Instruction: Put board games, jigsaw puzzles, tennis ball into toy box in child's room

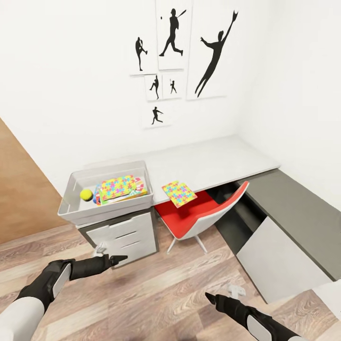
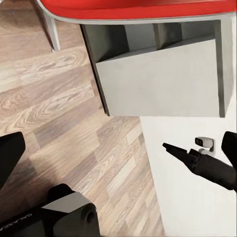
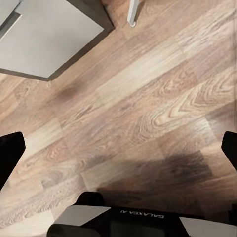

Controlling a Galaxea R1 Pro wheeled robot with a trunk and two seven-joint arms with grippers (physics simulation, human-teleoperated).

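While both claws hang apart, the grey toy box [image 1: 71, 189] holds a yellow tennis ball [image 1: 86, 194] and colourful puzzles.

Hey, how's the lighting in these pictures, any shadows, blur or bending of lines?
Head view: even, bright light, sharp, and the desk edges splay out wide-angle. Left wrist view: dim under the red chair. Right wrist view: soft dark shadow on the wood floor, no glare.

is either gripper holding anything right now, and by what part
Nothing is held. The left gripper and right gripper hang empty over the wooden floor, fingers spread in the wrist views, short of the toy box on the table.
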